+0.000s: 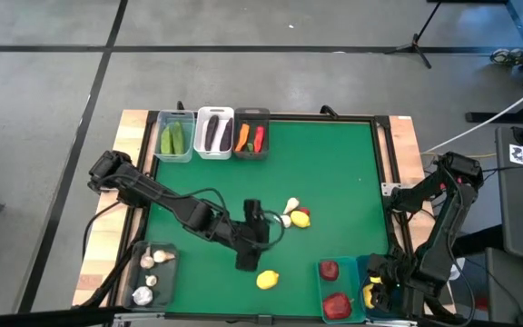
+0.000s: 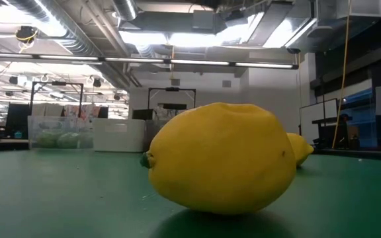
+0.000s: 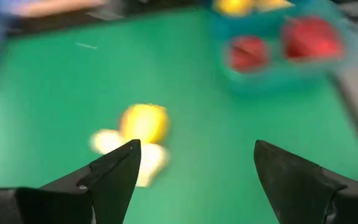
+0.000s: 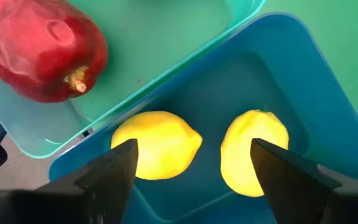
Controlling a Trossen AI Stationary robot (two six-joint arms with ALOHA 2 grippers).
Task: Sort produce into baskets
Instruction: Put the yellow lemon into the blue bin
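Lemons: two yellow toy lemons (image 4: pixel 157 144) lie side by side in the blue plastic bin (image 4: pixel 328 112), directly under the right gripper (image 4: pixel 191 163), just apart from each other. Right arm folded back at the table's near right corner, wrist pointing straight down into that bin. Its fingers (image 4: pixel 114 165) are spread wide, nothing between them, no contact with either lemon.

Next bin over, teal plastic bin (image 4: pixel 160 43), touching the blue one wall to wall, holds a red round toy fruit (image 4: pixel 39 46); high view shows a second red fruit (image 1: pixel 330 270) in it.

Left arm stretched diagonally from the far left edge to mid-table, left gripper (image 1: pixel 248 238) high over the green mat (image 1: pixel 334 182), fingers spread, empty. Ahead of it, near: a loose yellow lemon (image 1: pixel 300 218) touching two white garlic bulbs (image 1: pixel 290 211). Another loose lemon (image 1: pixel 268 280) sits on the mat just beside that gripper, toward the near edge; it fills the low view.

Three more bins along the far edge, well apart from both grippers: clear with green cucumbers (image 1: pixel 175 138), white with purple eggplants (image 1: pixel 213 134), dark grey with orange carrot and red chili (image 1: pixel 251 138). Dark translucent bin (image 1: pixel 152 277) with garlic at the near left corner.
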